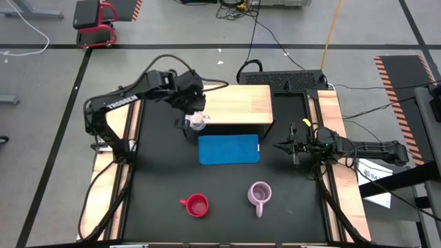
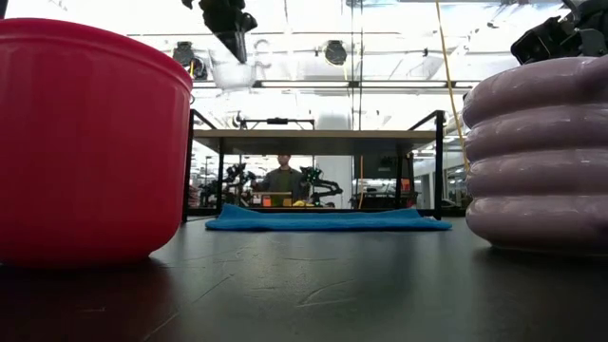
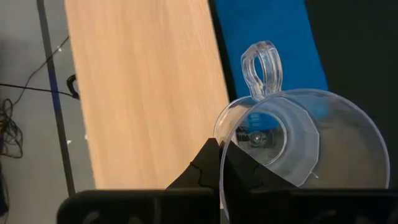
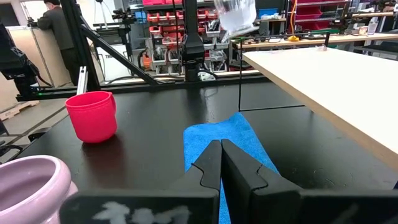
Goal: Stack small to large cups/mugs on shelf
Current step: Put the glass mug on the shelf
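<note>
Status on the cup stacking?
Left hand shut on glass cup, held over shelf edge. Right hand shut, idle. Red mug, lilac mug waiting.

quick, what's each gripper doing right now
left gripper: shut on the rim of the small clear glass cup, held in the air by the light wooden shelf.
right gripper: shut, holding nothing.

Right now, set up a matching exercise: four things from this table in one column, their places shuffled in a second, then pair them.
1. small clear glass cup
2. red plastic mug
3. ribbed lilac mug
4. flat blue mat

A. table front, toward the right arm's side
B. lying before the light wooden shelf
C. held in the left pincer
D. table front, toward the left arm's side

Pairs: 1-C, 2-D, 3-A, 4-B
</note>
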{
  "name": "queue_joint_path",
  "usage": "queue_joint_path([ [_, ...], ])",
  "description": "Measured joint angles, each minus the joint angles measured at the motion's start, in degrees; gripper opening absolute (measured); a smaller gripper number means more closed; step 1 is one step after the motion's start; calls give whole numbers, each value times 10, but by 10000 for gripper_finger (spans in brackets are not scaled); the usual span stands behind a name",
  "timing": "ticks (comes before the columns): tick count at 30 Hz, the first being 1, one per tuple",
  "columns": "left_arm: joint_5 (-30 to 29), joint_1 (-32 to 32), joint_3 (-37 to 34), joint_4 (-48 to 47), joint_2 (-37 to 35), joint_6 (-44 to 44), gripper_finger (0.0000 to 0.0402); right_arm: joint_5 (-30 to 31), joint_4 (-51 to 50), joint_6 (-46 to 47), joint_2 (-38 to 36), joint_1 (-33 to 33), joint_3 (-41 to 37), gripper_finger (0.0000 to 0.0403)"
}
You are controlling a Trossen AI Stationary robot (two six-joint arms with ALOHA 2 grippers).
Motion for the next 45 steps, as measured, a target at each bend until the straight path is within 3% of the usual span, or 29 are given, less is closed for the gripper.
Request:
queue_joint_path([
  [9, 5, 16, 64, -37, 0, 5, 1, 0, 0, -1, 0, 0, 0, 0],
  [15, 47, 36, 86, -26, 0, 10, 1, 0, 0, 3, 0, 0, 0, 0],
  [21, 58, 61, 83, -28, -45, 6, 1, -1, -2, 9, 0, 0, 0, 0],
  [26, 60, 65, 46, -25, -112, -7, 1, -2, -4, 10, 0, 0, 0, 0],
  [35, 53, 85, -118, 73, -244, -25, 0, -2, -4, 9, 0, 0, 0, 0],
  [45, 68, 127, -221, 200, -281, -41, 0, -2, -4, 9, 0, 0, 0, 0],
])
